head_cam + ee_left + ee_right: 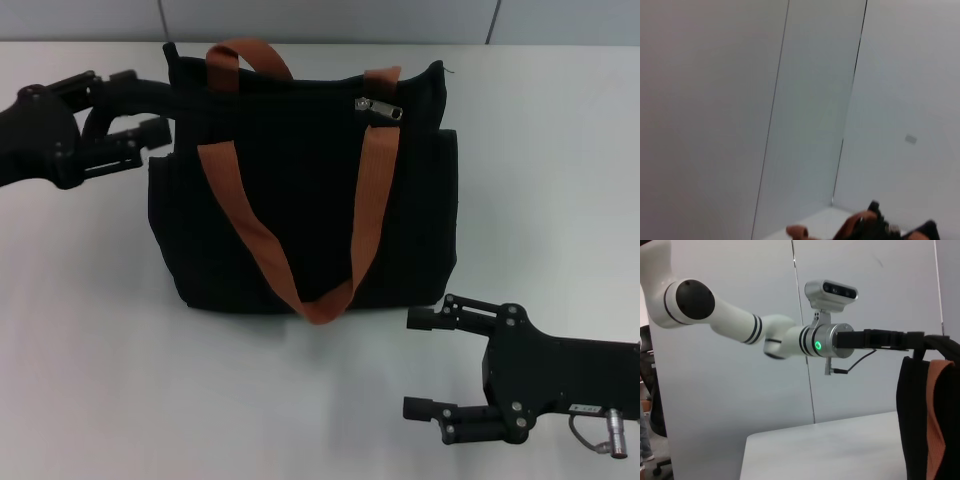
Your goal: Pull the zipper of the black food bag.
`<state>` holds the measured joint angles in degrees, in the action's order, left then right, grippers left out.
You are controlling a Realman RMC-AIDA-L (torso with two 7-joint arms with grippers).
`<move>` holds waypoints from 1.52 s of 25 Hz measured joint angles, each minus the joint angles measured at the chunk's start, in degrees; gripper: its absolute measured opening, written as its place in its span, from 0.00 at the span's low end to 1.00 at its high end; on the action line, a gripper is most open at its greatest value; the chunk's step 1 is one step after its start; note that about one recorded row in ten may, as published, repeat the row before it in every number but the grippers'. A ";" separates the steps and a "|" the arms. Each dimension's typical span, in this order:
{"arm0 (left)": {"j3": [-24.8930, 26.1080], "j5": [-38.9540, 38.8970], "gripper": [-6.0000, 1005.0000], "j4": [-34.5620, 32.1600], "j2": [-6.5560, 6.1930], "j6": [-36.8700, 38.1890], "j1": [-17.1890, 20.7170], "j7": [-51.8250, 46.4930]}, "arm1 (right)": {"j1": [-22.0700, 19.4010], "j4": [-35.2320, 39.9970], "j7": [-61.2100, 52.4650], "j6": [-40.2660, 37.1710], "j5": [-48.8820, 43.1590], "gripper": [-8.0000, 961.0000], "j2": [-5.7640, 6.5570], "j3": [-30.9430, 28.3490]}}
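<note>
The bag (pixel 300 180) stands upright near the counter's (pixel 90 330) far edge, orange straps (pixel 372 190) draped down its front. The zipper (pixel 380 108) sits on the top seam, toward the right end. The left gripper (pixel 150 105) is at the bag's upper left corner, jaws apart, one finger touching it. The right gripper (pixel 425 365) hovers near the front right corner, jaws apart and holding nothing.

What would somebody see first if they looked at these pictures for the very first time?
Probably the big black food bag standing in the middle of the white table, with its bright orange straps hanging down the front. Next, the left gripper at the bag's top left corner, and the right gripper open on the table near the bag's front right corner. A small silver zipper shines near the top.
</note>
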<state>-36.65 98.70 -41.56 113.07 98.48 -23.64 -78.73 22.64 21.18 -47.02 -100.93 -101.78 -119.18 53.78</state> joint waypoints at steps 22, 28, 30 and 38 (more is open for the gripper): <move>-6.94 2.28 0.82 -2.55 1.01 16.68 -0.39 5.34 | 2.13 -1.37 -0.70 3.38 -0.01 0.86 -0.16 0.52; -11.41 8.62 0.81 10.23 3.83 11.93 0.30 18.76 | 2.19 -1.91 -0.71 4.24 -0.70 0.86 -0.17 0.60; -11.45 9.05 0.81 11.18 3.80 11.30 0.48 20.09 | 2.17 -2.05 -0.71 4.56 -0.91 0.86 -0.18 0.62; -11.80 10.18 0.81 14.22 4.15 7.15 3.06 26.52 | 2.47 -2.90 -0.67 6.01 -1.49 0.86 -0.18 1.41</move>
<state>-48.45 108.88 -27.35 117.22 105.63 -20.58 -52.21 25.10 18.29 -47.69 -94.92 -103.27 -119.36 55.20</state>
